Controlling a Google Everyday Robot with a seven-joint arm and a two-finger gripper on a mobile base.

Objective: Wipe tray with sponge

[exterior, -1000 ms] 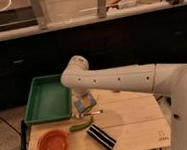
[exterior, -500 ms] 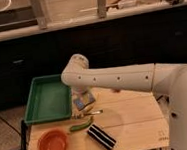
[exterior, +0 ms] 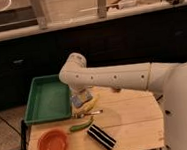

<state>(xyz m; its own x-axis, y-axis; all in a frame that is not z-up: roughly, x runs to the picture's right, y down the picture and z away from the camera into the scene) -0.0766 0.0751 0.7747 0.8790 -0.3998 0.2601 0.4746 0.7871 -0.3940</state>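
We record a room with a long wall of dark cabinet fronts (exterior: pixel 133 40) under a pale counter ledge (exterior: pixel 81 21); pale upright posts stand above the ledge. In front of these stands a small table (exterior: pixel 137 120) of light wood, its top built from planks running side to side, matt and evenly lit.

The tray (exterior: pixel 45 79) occupies the table's left rear part. It is green, rectangular and smooth like plastic, with a raised rim all round and a flat floor.

The robot's arm (exterior: pixel 117 78), a smooth white tube, reaches in from the right and bends down at a rounded elbow near the tray's right rear corner. The gripper (exterior: pixel 81 96) hangs below that elbow, just beside the tray's right rim and over the table planks. Its fingers are closed tight on the sponge (exterior: pixel 80 99), a small blue-grey pad with soft, rounded corners. The sponge sits just outside the tray's right rim; we cannot tell whether it touches the wood.

Just to the right of the sponge lies a small yellow object (exterior: pixel 93 105), and in front of it a slim, curved green object (exterior: pixel 81 125). A round orange bowl (exterior: pixel 53 144) stands at the front left, in front of the tray. A black-and-white striped block (exterior: pixel 101 137) lies at an angle near the front edge, apart from the bowl.
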